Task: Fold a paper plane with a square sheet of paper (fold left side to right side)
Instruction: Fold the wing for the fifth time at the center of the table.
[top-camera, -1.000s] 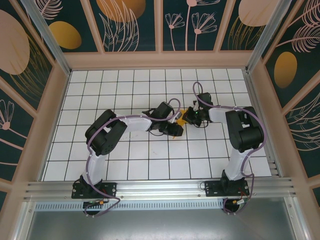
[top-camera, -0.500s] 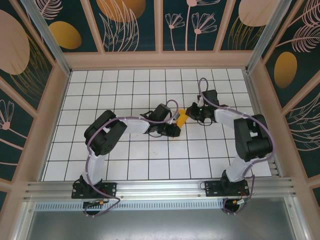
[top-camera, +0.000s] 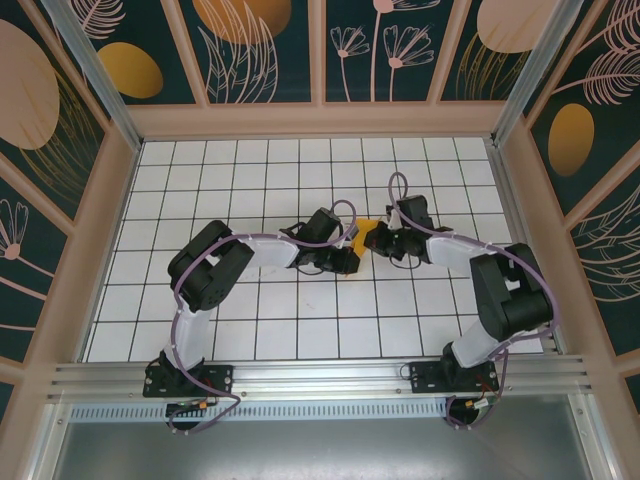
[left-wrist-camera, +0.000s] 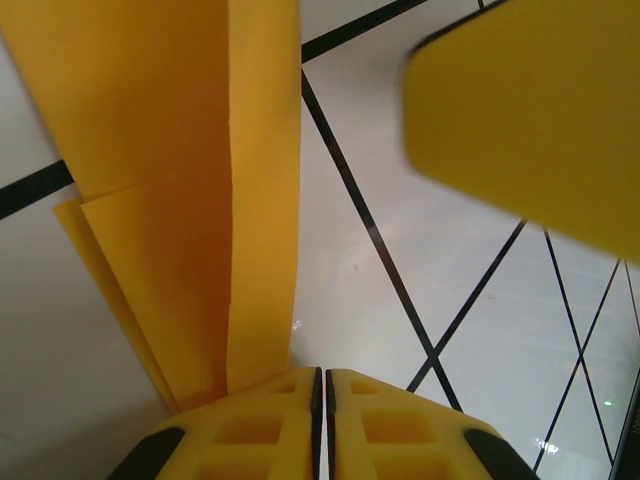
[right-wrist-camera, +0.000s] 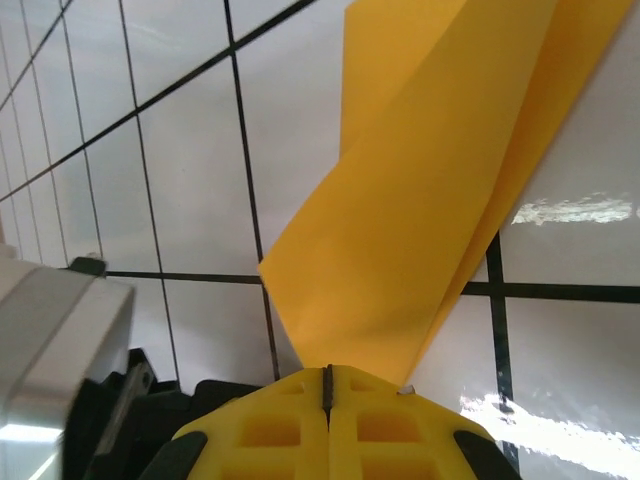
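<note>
Right end effector (right-wrist-camera: 327, 385) tight on paper plane (right-wrist-camera: 430, 200); left end effector (left-wrist-camera: 320, 385) shut, paper touching its tip.

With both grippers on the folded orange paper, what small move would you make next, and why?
Probably lower both arms together to lay the folded orange paper flat on the tiled table. The left gripper only touches it and the right gripper looks shut on an end of it, and creasing needs a firm surface beneath.
</note>
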